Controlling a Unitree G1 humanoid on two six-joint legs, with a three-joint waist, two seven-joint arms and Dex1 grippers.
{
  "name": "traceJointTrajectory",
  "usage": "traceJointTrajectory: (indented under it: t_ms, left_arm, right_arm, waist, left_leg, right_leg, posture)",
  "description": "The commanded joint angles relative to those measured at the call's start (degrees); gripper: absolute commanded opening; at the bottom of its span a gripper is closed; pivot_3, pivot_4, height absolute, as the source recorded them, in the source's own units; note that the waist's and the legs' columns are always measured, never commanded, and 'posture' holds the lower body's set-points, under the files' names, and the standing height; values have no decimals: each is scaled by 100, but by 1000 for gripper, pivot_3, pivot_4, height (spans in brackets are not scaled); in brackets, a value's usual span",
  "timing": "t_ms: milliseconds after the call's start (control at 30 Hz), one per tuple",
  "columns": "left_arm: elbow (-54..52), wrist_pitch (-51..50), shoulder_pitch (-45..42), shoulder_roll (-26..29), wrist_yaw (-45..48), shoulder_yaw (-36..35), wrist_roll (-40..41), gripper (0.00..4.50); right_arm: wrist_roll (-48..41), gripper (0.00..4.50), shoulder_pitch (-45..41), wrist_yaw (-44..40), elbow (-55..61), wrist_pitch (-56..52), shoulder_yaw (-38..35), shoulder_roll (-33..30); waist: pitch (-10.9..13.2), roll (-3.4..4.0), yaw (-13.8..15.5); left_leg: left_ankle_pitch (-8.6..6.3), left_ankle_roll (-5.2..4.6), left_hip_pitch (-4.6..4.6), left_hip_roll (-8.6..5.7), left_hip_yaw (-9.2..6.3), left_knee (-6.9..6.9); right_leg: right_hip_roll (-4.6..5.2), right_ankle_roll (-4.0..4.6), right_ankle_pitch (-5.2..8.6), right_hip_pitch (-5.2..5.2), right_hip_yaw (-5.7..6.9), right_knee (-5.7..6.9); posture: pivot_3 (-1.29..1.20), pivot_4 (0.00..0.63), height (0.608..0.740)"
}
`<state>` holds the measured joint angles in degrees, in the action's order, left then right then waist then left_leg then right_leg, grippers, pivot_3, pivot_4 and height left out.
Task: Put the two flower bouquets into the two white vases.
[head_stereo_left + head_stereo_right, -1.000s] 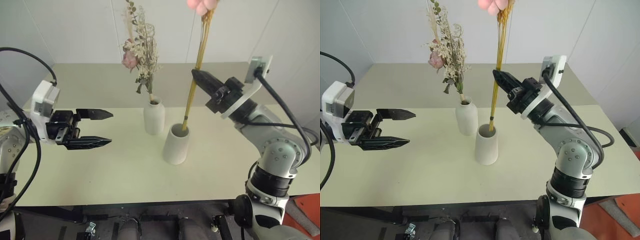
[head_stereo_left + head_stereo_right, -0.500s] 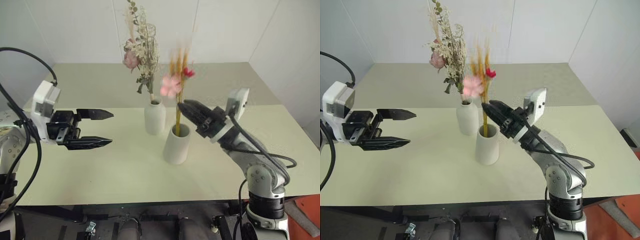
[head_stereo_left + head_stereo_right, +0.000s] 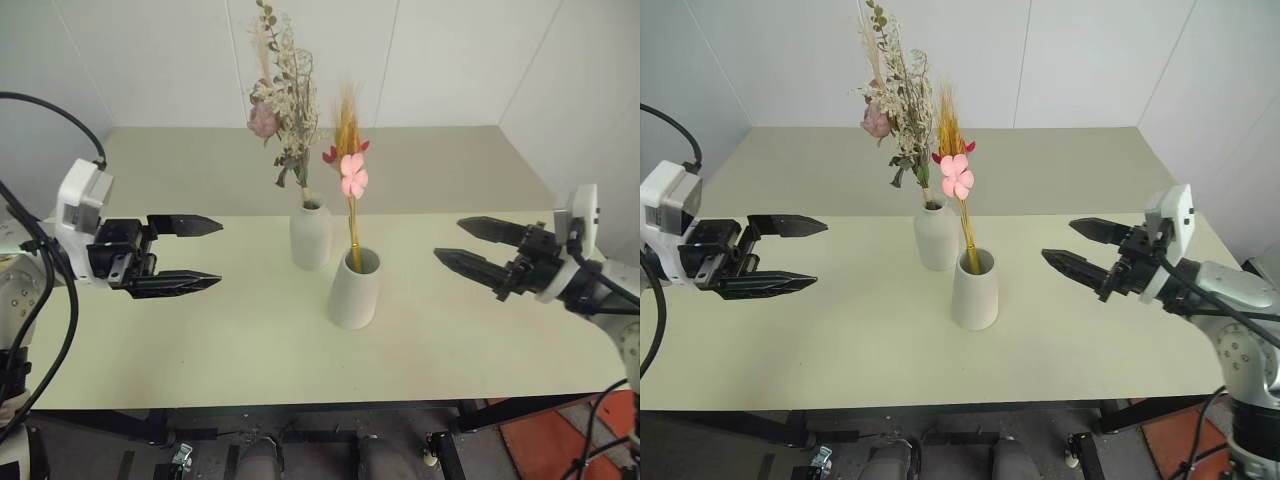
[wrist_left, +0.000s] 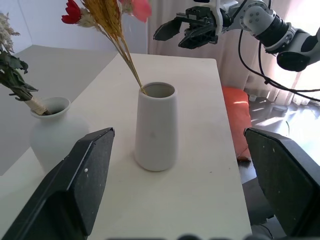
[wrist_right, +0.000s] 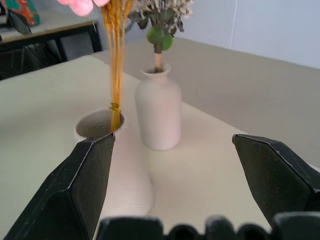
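Observation:
The bushy dried bunch (image 3: pixel 285 95) stands upright in the bottle-shaped white vase (image 3: pixel 310 235) at the table's middle. Just in front of it, the slim bunch of yellow stalks with pink and red blooms (image 3: pixel 350 175) stands in the cone vase (image 3: pixel 353 290), leaning on the rim. My right gripper (image 3: pixel 448 240) is open and empty, well to the right of the cone vase, pointing at it. My left gripper (image 3: pixel 220 253) is open and empty, off to the left of both vases. The left wrist view shows the cone vase (image 4: pixel 156 127) between my open fingers.
The pale green table (image 3: pixel 200 340) has bare surface on all sides of the vases. Its front edge runs nearer to me than both grippers. White walls close off the back. An orange-red item (image 4: pixel 237 115) lies on the floor beyond the table's right side.
My right gripper opened and let go of the yellow-stalk bunch, which dropped down into the cone vase. The right arm then drew away to the right and lower. The left arm stayed put.

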<state>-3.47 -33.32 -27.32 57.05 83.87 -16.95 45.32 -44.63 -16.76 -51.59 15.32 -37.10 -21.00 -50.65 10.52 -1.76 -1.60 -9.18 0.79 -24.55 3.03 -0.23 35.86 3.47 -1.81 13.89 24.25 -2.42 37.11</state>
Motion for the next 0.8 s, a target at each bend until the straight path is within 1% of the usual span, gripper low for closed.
traceJointTrajectory:
  t_ms: [33, 133, 300, 433, 800]
  left_arm:
    - [-81, 12, 58, 143, -35, -264, 64, 4500]
    - [-113, 5, 137, 166, -80, -351, 68, 4500]
    - [-126, 19, 138, 146, -135, -386, 68, 4500]
    - [-102, 61, 117, 133, -140, -371, 50, 4500]
    - [-46, 122, 63, 102, -136, -303, 34, 4500]
  right_arm:
    - [257, 4485, 89, -499, -325, 339, -431, -502]
    - [411, 4485, 255, -924, -570, 468, -561, -877]
    - [554, 4485, 409, -1387, -802, 578, -620, -1202]
    - [646, 4485, 456, -1617, -863, 687, -621, -1274]
    - [776, 4485, 466, -1724, -916, 720, -764, -1276]
  waist:
    - [0, 0, 10]
    - [0, -1, 34]
    - [0, -1, 44]
    - [0, -1, 43]
    - [0, -1, 57]
  left_leg:
    - [0, 0, 0, -1, 1, 0]
    - [0, 0, 1, 0, 3, 1]
    - [0, 0, 12, 0, 7, 1]
    - [0, 0, 15, 0, 10, 1]
    - [0, 0, 14, 0, 11, 1]
  right_leg:
    - [1, 0, 0, 0, -1, 0]
    - [1, -1, 0, 0, -1, 0]
    - [1, -2, 1, -8, -5, 0]
    - [1, -2, 1, -8, -7, 0]
    - [1, -3, 0, -8, -8, 1]
  posture:
    - [0, 150, 740]
    - [0, 150, 740]
    - [0, 150, 740]
    - [0, 150, 740]
    - [0, 150, 740]
